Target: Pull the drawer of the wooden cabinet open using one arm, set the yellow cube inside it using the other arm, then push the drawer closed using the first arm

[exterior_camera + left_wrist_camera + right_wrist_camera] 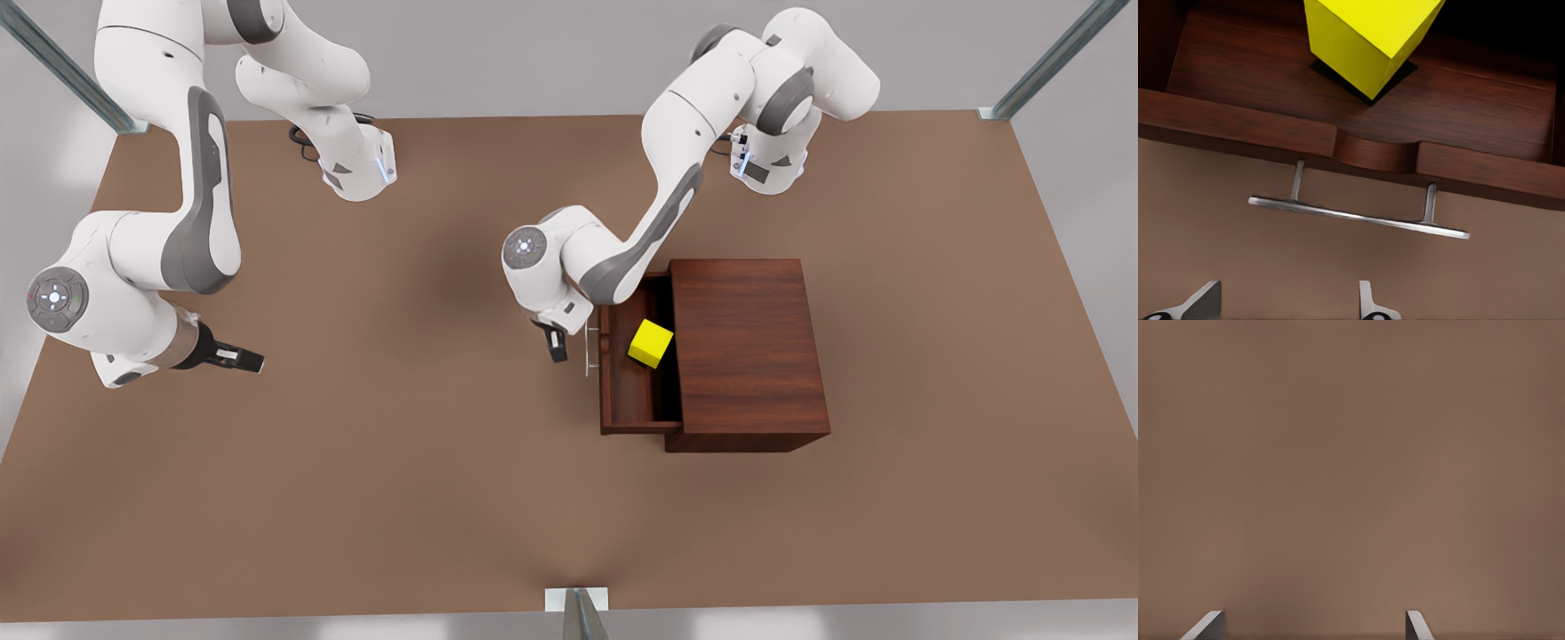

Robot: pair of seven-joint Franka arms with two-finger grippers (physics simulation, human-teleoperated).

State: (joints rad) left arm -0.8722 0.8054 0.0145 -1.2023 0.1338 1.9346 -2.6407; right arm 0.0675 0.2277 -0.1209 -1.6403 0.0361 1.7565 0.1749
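Hovering, left gripper (557,345): held just in front of the drawer's front panel, apart from the handle; fingers (1373,308) spread, nothing between them.
Handle (1358,217): slim silver bar on two posts, directly ahead of the left gripper, with bare table showing between it and the fingertips.
Drawer (628,384): pulled out of the cabinet, just beyond the handle; dark reddish-brown tray with a curved notch in the top edge of its front wall.
Yellow cube (651,343): inside the open drawer, past the front wall from the left gripper; sits on the drawer floor, turned at an angle to the drawer walls, close to the cabinet's face. In the left wrist view the cube (1368,37) stands beyond the notch, over a dark shadow.
Wooden cabinet (745,350): behind the drawer, farthest from the left gripper; boxy, horizontal grain on top.
Right gripper (238,357): well apart from the cabinet, at the front view's left, over bare table (1351,467); fingers (1418,627) set wide, holding nothing; this arm waits.
Table, front view (400,498): brown surface under both arms.
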